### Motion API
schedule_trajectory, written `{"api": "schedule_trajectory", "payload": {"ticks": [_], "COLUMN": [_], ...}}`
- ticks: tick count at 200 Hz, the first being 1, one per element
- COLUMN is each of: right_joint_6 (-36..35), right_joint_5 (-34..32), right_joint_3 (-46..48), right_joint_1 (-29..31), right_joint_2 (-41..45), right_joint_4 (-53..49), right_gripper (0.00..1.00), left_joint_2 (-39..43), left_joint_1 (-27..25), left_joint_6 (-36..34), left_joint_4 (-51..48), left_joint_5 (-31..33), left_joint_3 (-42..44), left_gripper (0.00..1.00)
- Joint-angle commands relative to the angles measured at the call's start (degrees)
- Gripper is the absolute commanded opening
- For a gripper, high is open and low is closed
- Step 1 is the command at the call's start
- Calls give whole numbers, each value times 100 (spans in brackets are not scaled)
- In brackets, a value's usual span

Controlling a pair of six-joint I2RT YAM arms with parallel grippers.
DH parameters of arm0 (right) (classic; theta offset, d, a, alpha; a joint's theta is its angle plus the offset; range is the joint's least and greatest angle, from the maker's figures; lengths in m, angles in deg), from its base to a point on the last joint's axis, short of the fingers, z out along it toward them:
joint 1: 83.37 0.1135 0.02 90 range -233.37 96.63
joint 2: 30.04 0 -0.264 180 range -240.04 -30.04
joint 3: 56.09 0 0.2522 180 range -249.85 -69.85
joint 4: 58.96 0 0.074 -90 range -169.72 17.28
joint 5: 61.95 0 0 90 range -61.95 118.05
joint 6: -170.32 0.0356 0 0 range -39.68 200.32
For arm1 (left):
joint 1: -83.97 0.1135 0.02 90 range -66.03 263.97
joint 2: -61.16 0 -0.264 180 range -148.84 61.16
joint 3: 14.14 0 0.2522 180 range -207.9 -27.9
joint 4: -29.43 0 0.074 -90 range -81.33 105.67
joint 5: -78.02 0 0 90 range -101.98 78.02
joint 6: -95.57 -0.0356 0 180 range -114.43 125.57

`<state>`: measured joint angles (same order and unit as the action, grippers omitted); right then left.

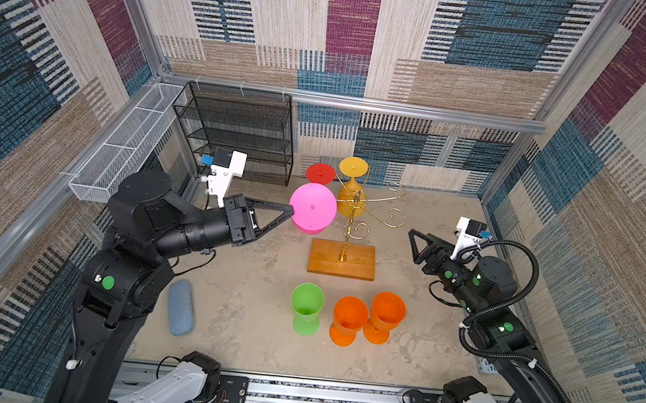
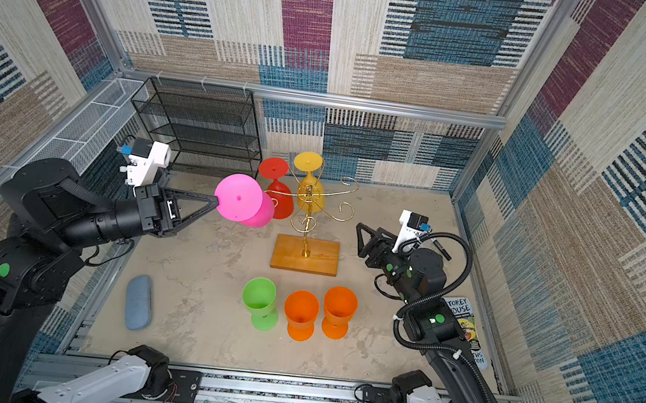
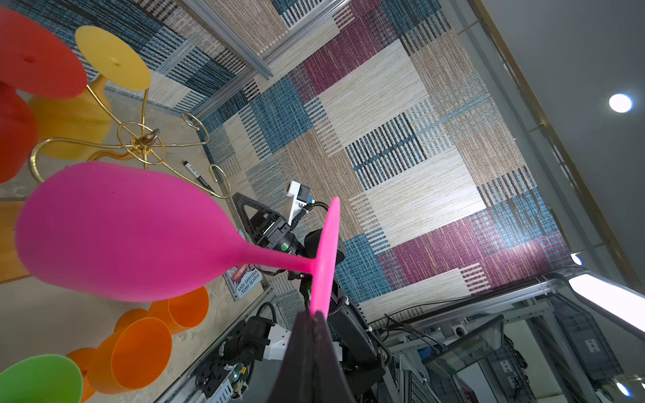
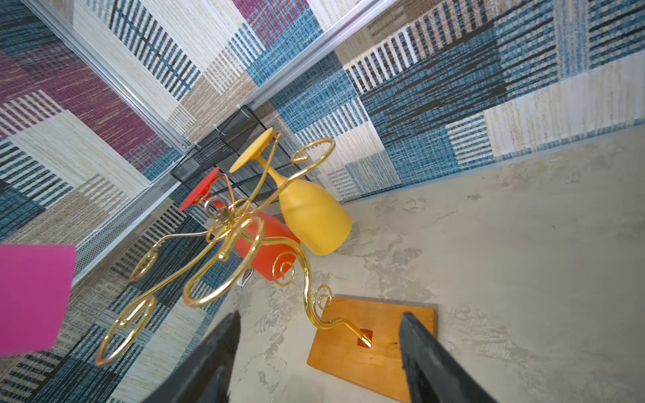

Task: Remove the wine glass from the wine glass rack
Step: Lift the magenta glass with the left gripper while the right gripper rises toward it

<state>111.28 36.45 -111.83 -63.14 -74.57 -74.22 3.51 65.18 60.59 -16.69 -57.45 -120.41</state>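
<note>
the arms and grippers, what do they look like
Both arms, left arm and right arm, are matte black with round joints marked by green dots, on white base links. The left gripper and right gripper have black triangular open-frame fingers. A white camera mount with a blue part sits at each wrist. A black ribbed hose loops along the right arm.

Book (image 2: pixel 461 310) partly under R arm (image 2: pixel 460 370), title obsc.

Black arms (image 1: pixel 136 209), green dots (image 1: pixel 108 282), corrugated cable (image 1: pixel 535 274), triangular left pincer (image 1: pixel 291 210)
</note>
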Motion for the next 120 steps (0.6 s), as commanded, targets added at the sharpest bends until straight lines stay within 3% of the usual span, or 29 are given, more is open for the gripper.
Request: {"api": "schedule_trajectory", "payload": {"ticks": [1, 64, 120], "right_joint_6": [-110, -165, 50], "right_joint_5": [310, 1009, 1891], "right_joint_3": [3, 218, 695], "right_joint_1": [5, 3, 7], "right_joint_2": [147, 495, 371], "right_joint_4": [493, 1536, 3656], "right_gripper": [73, 73, 71], "left_joint_2": [-194, -696, -1073], "left_joint_1": [-2, -237, -819], "left_joint_6": [462, 1839, 2567], "left_joint_4": [1229, 3590, 5047], "left_joint_5": [-331, -547, -401], "left_joint_3": [-49, 438, 852], "left_gripper": [0, 0, 0]}}
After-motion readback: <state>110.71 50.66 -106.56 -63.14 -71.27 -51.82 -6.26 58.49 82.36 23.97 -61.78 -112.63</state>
